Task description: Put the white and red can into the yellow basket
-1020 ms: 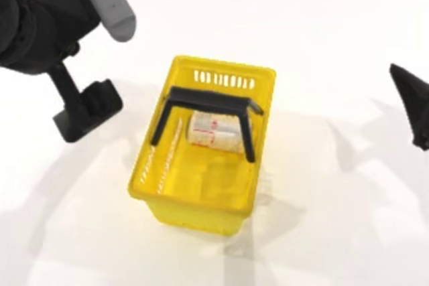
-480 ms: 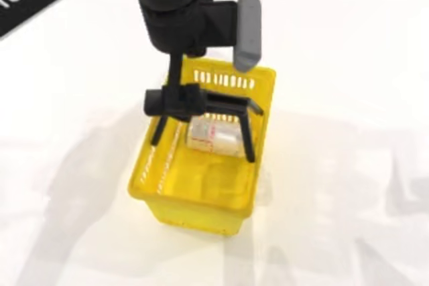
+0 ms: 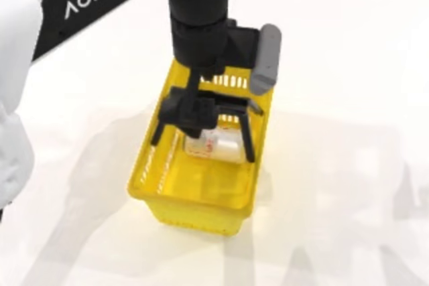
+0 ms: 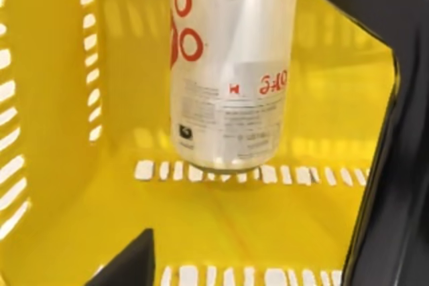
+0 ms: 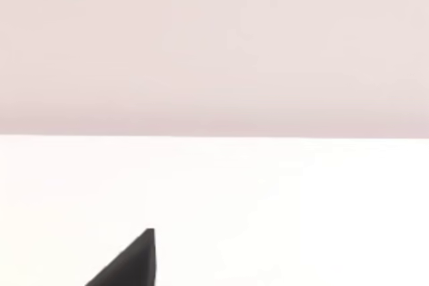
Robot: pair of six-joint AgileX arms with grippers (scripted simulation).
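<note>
Movement since half a second ago: the left gripper [image 3: 194, 117] has come further over the basket [image 3: 151, 149], now at its black handle [image 3: 247, 135], directly above the can [image 3: 218, 144]. Whether its fingers are spread I cannot tell. Can lies on its side inside the basket, long axis running left-right across it.

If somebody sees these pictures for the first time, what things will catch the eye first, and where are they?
The yellow basket stands out first, sitting in the middle of the white table. Inside it, under the black handle, lies the white and red can on its side. The left gripper reaches down over the basket's left half, close to the can.
</note>
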